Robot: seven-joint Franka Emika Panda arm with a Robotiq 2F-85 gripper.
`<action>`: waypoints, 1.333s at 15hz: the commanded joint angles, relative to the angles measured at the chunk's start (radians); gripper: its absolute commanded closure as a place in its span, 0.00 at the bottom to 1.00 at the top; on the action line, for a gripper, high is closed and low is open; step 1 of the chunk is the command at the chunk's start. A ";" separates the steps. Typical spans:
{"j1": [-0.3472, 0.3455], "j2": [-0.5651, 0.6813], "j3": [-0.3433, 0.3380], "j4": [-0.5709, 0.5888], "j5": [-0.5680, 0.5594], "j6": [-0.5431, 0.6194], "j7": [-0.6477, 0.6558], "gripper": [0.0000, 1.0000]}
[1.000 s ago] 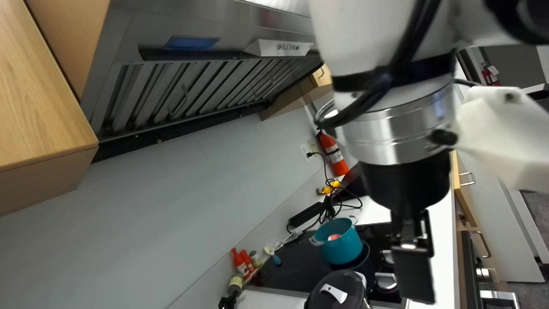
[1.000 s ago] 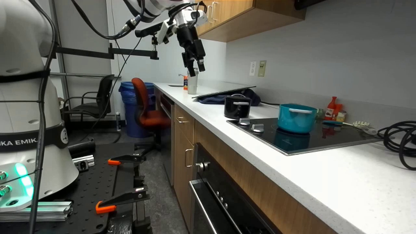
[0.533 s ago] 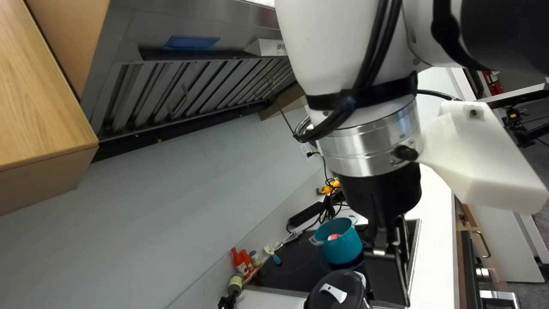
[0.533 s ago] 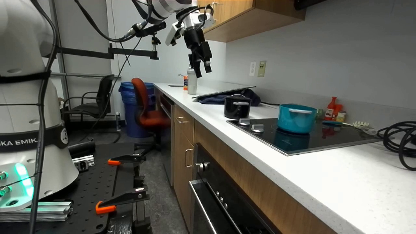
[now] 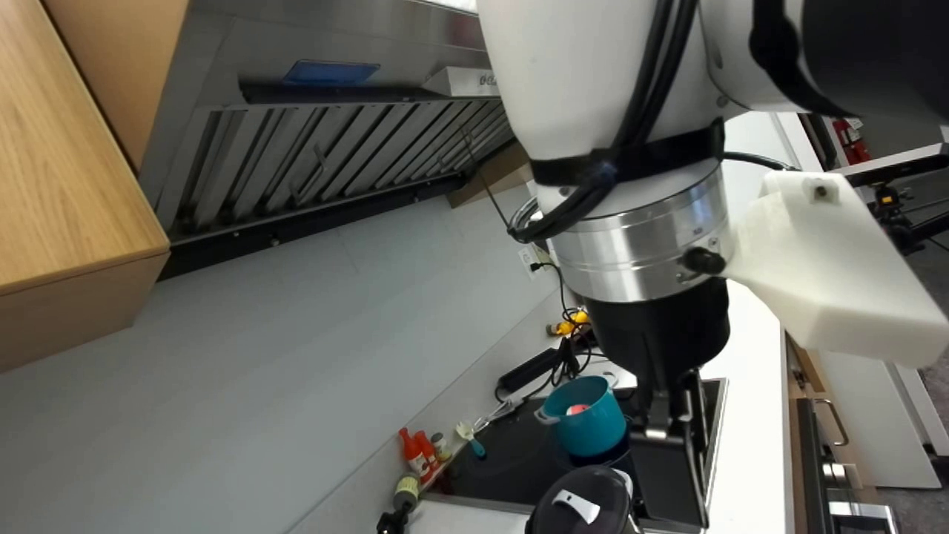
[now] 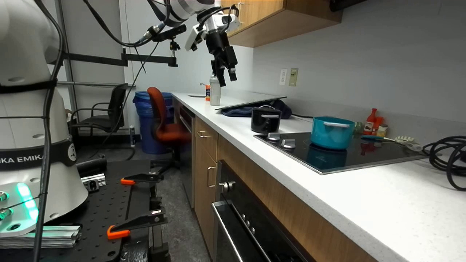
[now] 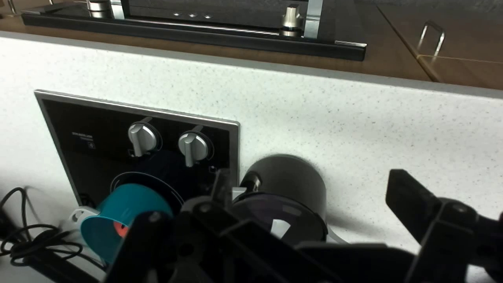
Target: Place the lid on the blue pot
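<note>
The gripper (image 7: 309, 181) is hanging well above the level of the cooktop (image 6: 371, 162), its fingers (image 7: 408, 198) standing wide apart. The blue pot (image 5: 597, 430) is standing upright on the cooktop, inside its steel edges. Just outside one side edge a black pot (image 6: 264, 123) is standing, a dark lid (image 5: 586, 486) resting on top. White counter (image 6: 400, 203) is running along the cooktop's front edge, with an oven (image 6: 255, 222) facing out below. Behind the cooktop a grey wall (image 6: 393, 72) is rising, and red bottles (image 6: 370, 120) are standing near the rear edge. A black cable (image 7: 27, 249) is lying tangled beside the cooktop. In an exterior view a range hood (image 5: 356, 141) is jutting out above the cooktop; in an exterior view an orange chair (image 6: 160, 112) is standing well apart from it. Looking down, the wrist view is showing a red thing (image 7: 120, 228) inside the blue pot; in an exterior view the pot's near wall (image 6: 329, 135) is hiding it.
</note>
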 commanded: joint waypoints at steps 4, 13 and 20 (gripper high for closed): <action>0.038 0.003 -0.037 0.001 -0.010 -0.004 0.006 0.00; 0.040 0.021 -0.052 0.010 -0.007 0.010 -0.002 0.00; 0.025 0.099 -0.101 0.055 -0.050 0.060 0.076 0.00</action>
